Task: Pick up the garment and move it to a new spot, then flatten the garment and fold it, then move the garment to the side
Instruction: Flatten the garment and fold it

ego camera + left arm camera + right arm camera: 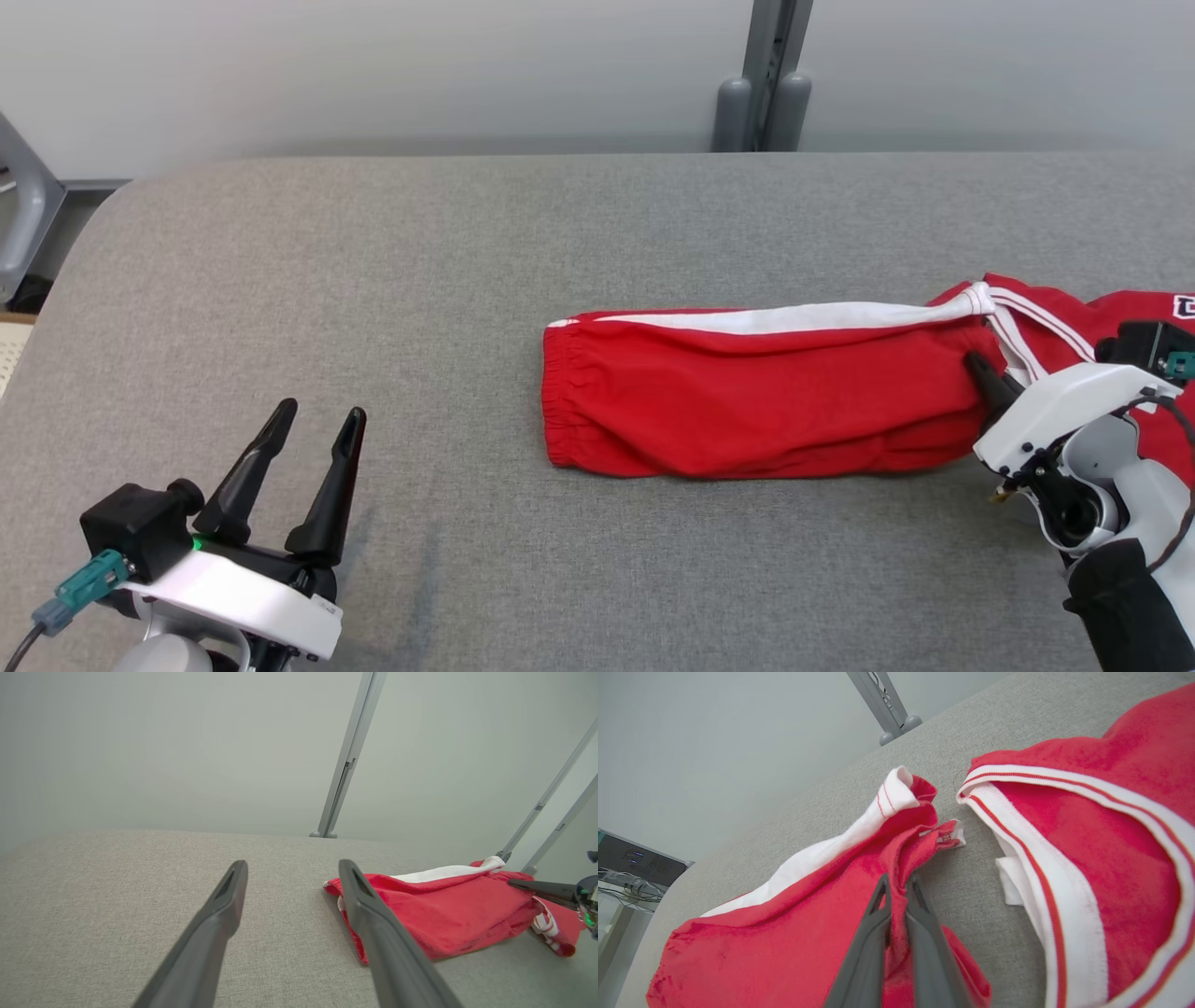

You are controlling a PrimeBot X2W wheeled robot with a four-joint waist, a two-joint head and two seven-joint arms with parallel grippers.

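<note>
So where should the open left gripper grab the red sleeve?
Probably at the gathered cuff of the red sleeve, with the left gripper coming from the robot's left. That end lies free facing it, while the right gripper is shut on the other end.

Red garment (747, 401) with white stripe, white striped trim, lying rumpled on grey surface, sleeve stretched flat leftward
</note>
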